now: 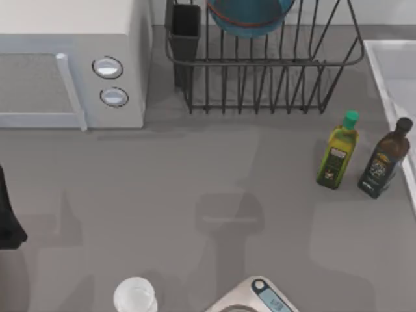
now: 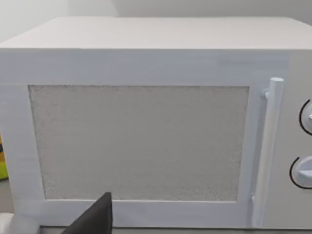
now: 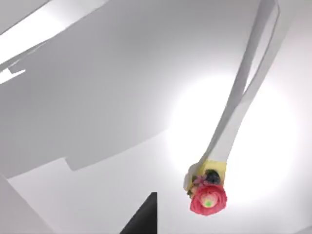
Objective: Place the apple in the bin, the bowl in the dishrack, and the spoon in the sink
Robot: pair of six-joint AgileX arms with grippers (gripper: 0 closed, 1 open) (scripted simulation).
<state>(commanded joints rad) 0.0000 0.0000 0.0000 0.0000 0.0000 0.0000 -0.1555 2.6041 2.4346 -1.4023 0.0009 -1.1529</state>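
Note:
The blue bowl [image 1: 250, 16] with its reddish rim stands inside the black wire dishrack [image 1: 260, 84] at the back of the table. The rack's dark utensil cup [image 1: 185, 29] is at its left corner. The pale sink [image 1: 383, 91] runs along the right edge. The apple and the bin are out of view. My left arm [image 1: 6, 221] is a dark shape at the table's left edge; a dark part of my left gripper [image 2: 92, 217] faces the microwave door. A dark part of my right gripper [image 3: 141, 217] hangs over pale white surfaces.
A white microwave [image 1: 71, 65] fills the back left. A green-capped yellow bottle [image 1: 338, 156] and a dark bottle [image 1: 385, 159] stand right of centre, near the sink. A translucent cup [image 1: 135, 296] and a grey scale [image 1: 260, 299] sit at the front edge.

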